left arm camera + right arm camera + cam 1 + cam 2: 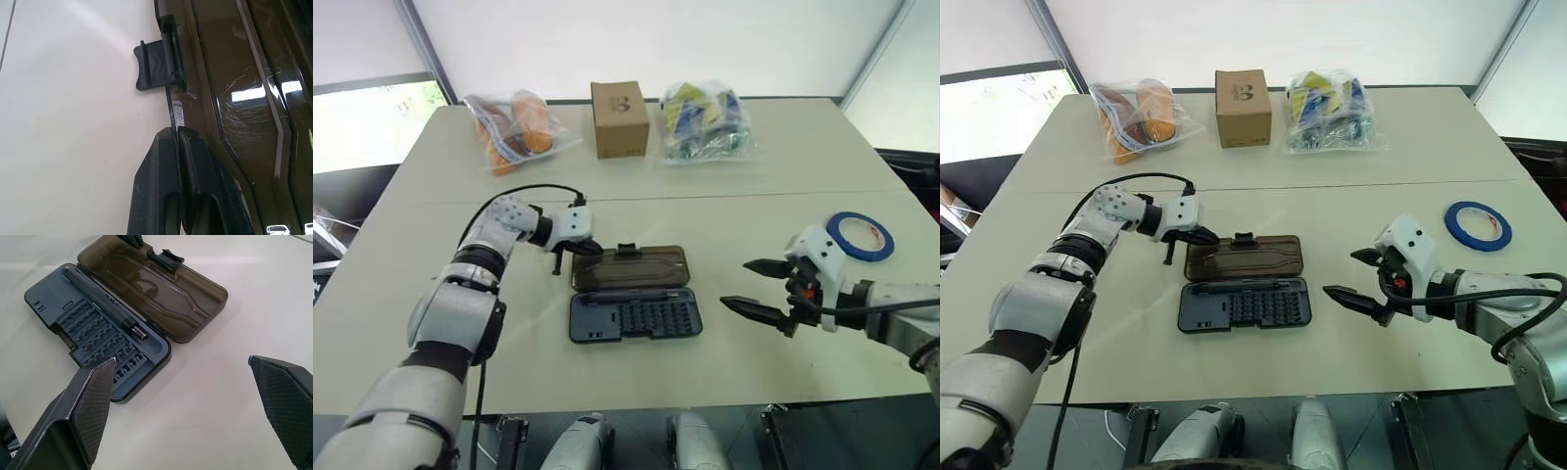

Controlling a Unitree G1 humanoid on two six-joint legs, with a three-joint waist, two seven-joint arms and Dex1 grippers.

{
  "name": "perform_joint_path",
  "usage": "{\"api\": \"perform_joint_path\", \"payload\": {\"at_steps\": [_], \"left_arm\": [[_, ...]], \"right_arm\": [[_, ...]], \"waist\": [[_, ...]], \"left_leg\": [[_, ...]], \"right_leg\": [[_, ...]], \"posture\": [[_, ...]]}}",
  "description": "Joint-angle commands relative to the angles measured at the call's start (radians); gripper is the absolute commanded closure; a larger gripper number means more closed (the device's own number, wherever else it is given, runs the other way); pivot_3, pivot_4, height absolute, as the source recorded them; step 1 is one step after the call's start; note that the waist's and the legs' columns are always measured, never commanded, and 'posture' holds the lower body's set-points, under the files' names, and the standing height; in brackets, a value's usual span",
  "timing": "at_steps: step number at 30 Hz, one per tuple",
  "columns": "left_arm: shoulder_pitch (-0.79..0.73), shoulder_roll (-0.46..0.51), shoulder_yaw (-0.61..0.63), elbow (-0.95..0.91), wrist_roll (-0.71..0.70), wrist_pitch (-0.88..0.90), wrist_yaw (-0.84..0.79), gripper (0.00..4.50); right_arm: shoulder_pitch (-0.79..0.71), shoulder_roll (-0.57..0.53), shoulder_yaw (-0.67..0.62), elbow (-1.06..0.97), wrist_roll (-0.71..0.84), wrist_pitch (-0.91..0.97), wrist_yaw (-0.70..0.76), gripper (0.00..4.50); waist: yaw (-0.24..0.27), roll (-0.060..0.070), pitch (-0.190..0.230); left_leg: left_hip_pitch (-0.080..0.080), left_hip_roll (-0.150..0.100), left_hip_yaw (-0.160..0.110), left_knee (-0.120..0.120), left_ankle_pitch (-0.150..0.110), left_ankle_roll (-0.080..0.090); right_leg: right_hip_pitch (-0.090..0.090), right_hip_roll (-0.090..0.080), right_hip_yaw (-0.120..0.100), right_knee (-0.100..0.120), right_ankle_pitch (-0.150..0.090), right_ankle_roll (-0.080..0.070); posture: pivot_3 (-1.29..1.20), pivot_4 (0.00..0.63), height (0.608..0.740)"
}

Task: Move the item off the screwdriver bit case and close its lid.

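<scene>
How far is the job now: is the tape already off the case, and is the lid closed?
Done: the blue tape roll lies on the table, away from the bit case. In hand: the left pincer, shut, is at the far edge of the lid. Left: the lid lies flat open. The right pincer is open, empty.

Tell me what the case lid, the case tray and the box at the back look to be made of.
Lid: smoky brown see-through plastic, glossy; it mirrors the light and bears fine scratches. Tray: dark grey plastic, matte, moulded into rows of small sockets. Box: plain brown cardboard by its look, dull, with folded edges.
</scene>
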Motion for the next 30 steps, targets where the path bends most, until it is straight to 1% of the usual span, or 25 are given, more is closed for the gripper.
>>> {"api": "perform_joint_path", "payload": {"at_steps": [1, 5, 7, 8, 10, 11, 12, 13, 14, 15, 16, 20, 22, 24, 26, 28, 29, 30], "left_arm": [[-0.003, -0.006, -0.008, -0.001, 0.009, -0.008, -0.009, 4.46], [-0.008, -0.006, 0.011, 0.003, -0.007, 0.028, 0.003, 4.46], [-0.015, -0.005, 0.027, 0.004, -0.023, 0.051, 0.004, 3.88], [-0.017, -0.005, 0.032, 0.004, -0.028, 0.062, 0.003, 3.66], [-0.020, -0.007, 0.045, 0.000, -0.039, 0.056, 0.025, 2.72], [-0.022, -0.011, 0.058, -0.002, -0.051, 0.062, 0.034, 2.15], [-0.024, -0.014, 0.069, -0.004, -0.062, 0.068, 0.037, 1.70], [-0.026, -0.016, 0.080, -0.005, -0.072, 0.075, 0.041, 1.15], [-0.030, -0.018, 0.097, -0.005, -0.087, 0.093, 0.043, 0.72], [-0.034, -0.019, 0.112, -0.007, -0.101, 0.107, 0.046, 0.17], [-0.038, -0.018, 0.125, -0.009, -0.112, 0.120, 0.051, 0.08], [-0.069, 0.004, 0.218, -0.032, -0.211, 0.250, 0.003, 0.08], [-0.088, 0.031, 0.285, -0.064, -0.298, 0.410, -0.093, 0.08], [-0.065, 0.054, 0.318, -0.151, -0.362, 0.538, -0.169, 0.08], [0.043, 0.074, 0.308, -0.379, -0.422, 0.675, -0.223, 0.08], [0.205, 0.095, 0.296, -0.694, -0.493, 0.835, -0.206, 0.08], [0.293, 0.109, 0.296, -0.856, -0.532, 0.917, -0.179, 0.58], [0.373, 0.121, 0.298, -0.999, -0.566, 0.992, -0.144, 0.84]], "right_arm": [[0.001, -0.012, -0.013, -0.029, 0.015, -0.032, -0.014, 0.00], [0.001, -0.015, 0.004, -0.013, 0.008, -0.051, -0.026, 0.00], [0.001, -0.016, 0.018, -0.006, 0.000, -0.062, -0.031, 0.00], [-0.001, -0.016, 0.027, -0.001, -0.004, -0.068, -0.034, 0.00], [-0.005, -0.016, 0.045, 0.010, -0.012, -0.081, -0.039, 0.00], [-0.008, -0.016, 0.054, 0.015, -0.016, -0.088, -0.040, 0.00], [-0.010, -0.017, 0.062, 0.021, -0.018, -0.094, -0.040, 0.00], [-0.014, -0.017, 0.071, 0.027, -0.021, -0.101, -0.040, 0.00], [-0.019, -0.018, 0.079, 0.033, -0.023, -0.107, -0.038, 0.00], [-0.023, -0.019, 0.085, 0.039, -0.025, -0.113, -0.035, 0.00], [-0.027, -0.020, 0.089, 0.046, -0.026, -0.118, -0.033, 0.00], [-0.038, -0.021, 0.109, 0.076, -0.035, -0.143, -0.026, 0.00], [-0.051, -0.013, 0.122, 0.089, -0.029, -0.156, -0.017, 0.00], [-0.070, 0.000, 0.135, 0.102, -0.022, -0.166, -0.012, 0.00], [-0.103, 0.010, 0.162, 0.127, -0.040, -0.186, -0.017, 0.00], [-0.157, 0.028, 0.204, 0.174, -0.079, -0.214, -0.037, 0.00], [-0.191, 0.042, 0.229, 0.203, -0.104, -0.229, -0.052, 0.00], [-0.225, 0.057, 0.254, 0.232, -0.129, -0.244, -0.066, 0.00]], "waist": [[0.000, 0.000, 0.000], [0.000, 0.000, 0.000], [0.000, 0.000, 0.000], [0.000, 0.000, 0.000], [-0.001, 0.000, 0.000], [-0.001, -0.001, 0.000], [-0.001, -0.001, 0.000], [-0.001, -0.001, 0.000], [-0.001, -0.001, 0.000], [-0.001, -0.001, 0.000], [-0.001, -0.001, 0.000], [-0.001, -0.001, 0.001], [-0.003, -0.002, 0.001], [-0.007, -0.001, 0.001], [-0.013, -0.001, 0.000], [-0.021, 0.001, 0.000], [-0.027, 0.001, 0.000], [-0.035, 0.001, 0.000]], "left_leg": [[0.000, 0.000, 0.000, 0.000, 0.000, 0.000], [0.000, 0.000, 0.000, 0.000, 0.000, 0.000], [0.000, 0.000, 0.000, 0.000, 0.000, 0.000], [0.000, 0.000, 0.000, 0.001, 0.000, 0.000], [0.000, 0.000, 0.000, 0.001, 0.000, 0.000], [0.000, 0.000, 0.000, 0.001, 0.000, 0.000], [0.000, 0.000, 0.000, 0.001, 0.000, 0.000], [0.000, 0.000, 0.000, 0.001, 0.000, 0.000], [0.000, 0.000, 0.000, 0.001, 0.000, 0.000], [0.000, 0.000, 0.000, 0.001, 0.000, 0.000], [0.000, 0.000, 0.000, 0.001, 0.000, 0.000], [0.000, 0.000, 0.000, 0.001, 0.000, 0.000], [0.000, 0.000, 0.000, 0.001, 0.000, 0.000], [-0.001, 0.000, 0.000, 0.001, 0.000, 0.000], [0.000, 0.000, 0.000, 0.000, 0.000, 0.000], [0.001, 0.001, 0.000, -0.001, 0.000, 0.000], [0.001, 0.001, 0.000, -0.001, 0.000, 0.000], [0.001, 0.001, -0.001, -0.001, 0.000, 0.000]], "right_leg": [[0.000, 0.000, 0.000, 0.000, 0.000, 0.000], [0.000, 0.000, 0.000, 0.000, 0.000, 0.000], [0.000, 0.000, 0.000, 0.000, 0.000, 0.000], [0.000, 0.000, 0.000, 0.000, 0.000, 0.000], [0.000, 0.000, 0.000, 0.000, 0.000, 0.000], [0.000, 0.000, 0.000, 0.000, 0.000, 0.000], [0.000, 0.000, 0.000, 0.000, 0.000, 0.000], [0.000, 0.000, 0.000, 0.000, 0.000, 0.000], [0.000, 0.000, 0.000, 0.000, 0.000, 0.000], [0.000, 0.000, 0.000, 0.000, 0.000, 0.000], [0.000, 0.000, 0.000, 0.000, 0.000, 0.000], [0.000, 0.000, 0.000, 0.000, 0.000, 0.000], [0.000, 0.000, 0.000, 0.001, 0.000, 0.000], [-0.001, 0.000, 0.000, 0.001, 0.000, 0.000], [-0.001, 0.000, 0.000, 0.002, 0.000, 0.000], [-0.001, 0.000, 0.000, 0.002, 0.000, 0.000], [-0.001, 0.000, 0.000, 0.002, 0.000, 0.000], [-0.001, 0.000, 0.001, 0.002, 0.000, 0.000]], "posture": [[0.00, 0.150, 0.740], [0.00, 0.150, 0.740], [0.00, 0.150, 0.740], [0.00, 0.150, 0.740], [0.00, 0.150, 0.740], [0.00, 0.150, 0.740], [0.00, 0.150, 0.740], [0.00, 0.150, 0.740], [0.00, 0.150, 0.740], [0.00, 0.150, 0.740], [0.00, 0.150, 0.740], [0.00, 0.150, 0.740], [0.00, 0.150, 0.740], [0.00, 0.150, 0.740], [0.00, 0.150, 0.740], [0.00, 0.150, 0.740], [0.00, 0.150, 0.740], [0.00, 0.150, 0.740]]}}
